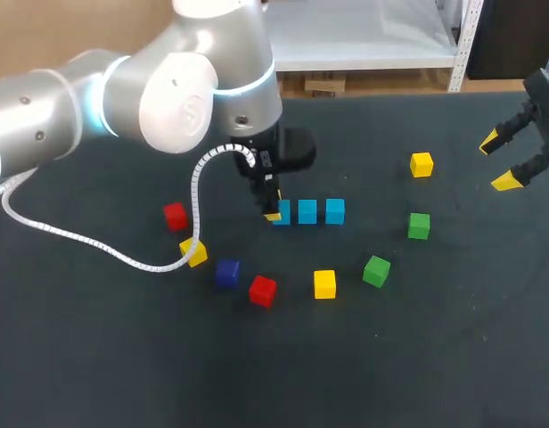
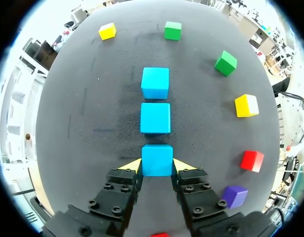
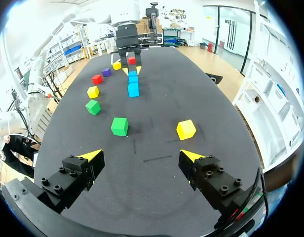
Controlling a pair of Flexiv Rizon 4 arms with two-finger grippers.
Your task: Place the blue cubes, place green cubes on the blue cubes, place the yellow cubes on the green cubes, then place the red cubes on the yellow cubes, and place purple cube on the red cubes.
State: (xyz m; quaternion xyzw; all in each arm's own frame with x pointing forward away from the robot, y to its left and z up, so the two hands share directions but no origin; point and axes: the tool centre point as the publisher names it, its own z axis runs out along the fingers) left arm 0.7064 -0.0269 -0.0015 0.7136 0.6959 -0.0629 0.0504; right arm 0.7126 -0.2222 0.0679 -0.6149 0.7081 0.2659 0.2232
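Three light blue cubes lie in a row mid-table: the left one (image 1: 282,212), the middle one (image 1: 307,211) and the right one (image 1: 335,210). My left gripper (image 1: 273,210) stands over the left one. In the left wrist view its yellow tips press both sides of that cube (image 2: 157,159), which rests on the table, with the other two (image 2: 155,118) (image 2: 155,83) in line ahead. My right gripper (image 1: 510,161) hangs wide open at the far right edge, holding nothing (image 3: 142,157). A green cube (image 3: 119,126) and a yellow cube (image 3: 186,129) lie ahead of it.
Loose cubes surround the row: yellow (image 1: 421,164), green (image 1: 419,226), green (image 1: 376,270), yellow (image 1: 324,283), red (image 1: 263,291), purple (image 1: 226,274), yellow (image 1: 194,252), red (image 1: 175,215). A white coiled cable (image 1: 123,254) trails from my left arm across the table's left side.
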